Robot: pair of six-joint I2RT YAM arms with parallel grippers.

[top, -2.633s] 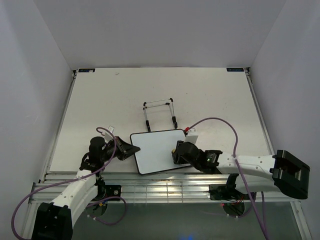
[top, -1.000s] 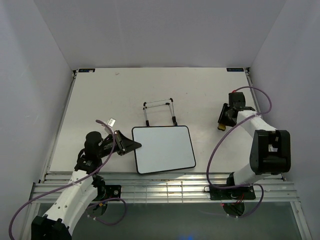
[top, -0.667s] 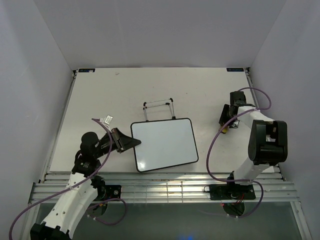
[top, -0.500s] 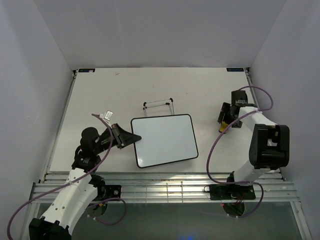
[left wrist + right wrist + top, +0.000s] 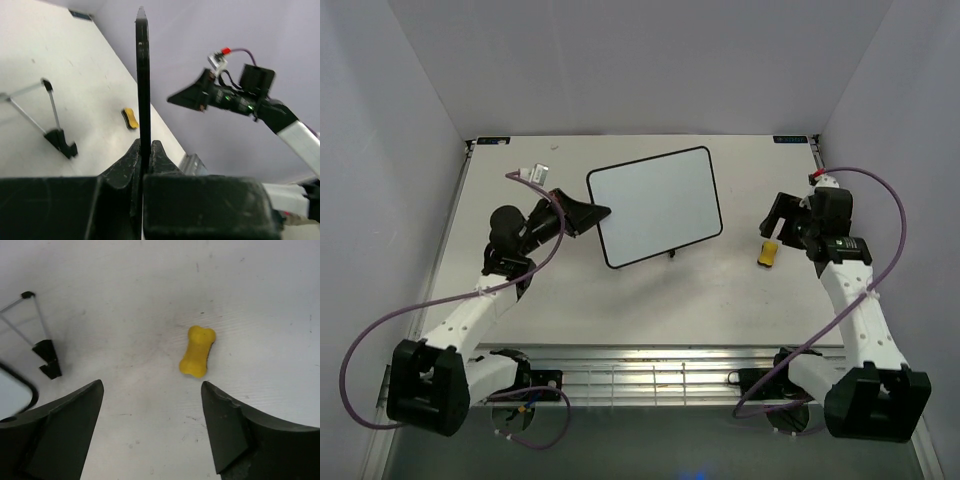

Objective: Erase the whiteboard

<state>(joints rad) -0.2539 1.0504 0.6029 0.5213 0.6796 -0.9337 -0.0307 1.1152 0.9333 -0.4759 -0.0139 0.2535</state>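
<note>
We are holding whiteboard [image 5: 656, 205] aloft over worktop [image 5: 720, 300] far middle, left gripper [image 5: 598, 212] jaws clamping its frame edge. Board face showing blank, so erasing seemingly finishing. Right gripper [image 5: 151, 387] hovering, jaws wide, above yellow eraser [image 5: 197, 351] near right edge. Next: lowering board squarely onto wire stand [image 5: 45, 357].

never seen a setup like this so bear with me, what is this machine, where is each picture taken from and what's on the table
These are two robot arms bolted at the near edge of a table. One picture looks down from above; the other two come from cameras on each wrist. The left claw is shut on the edge of the whiteboard, which looks blank, and holds it up. The right claw is open and empty near a yellow eraser lying on the table. A black wire stand also stands there.
</note>
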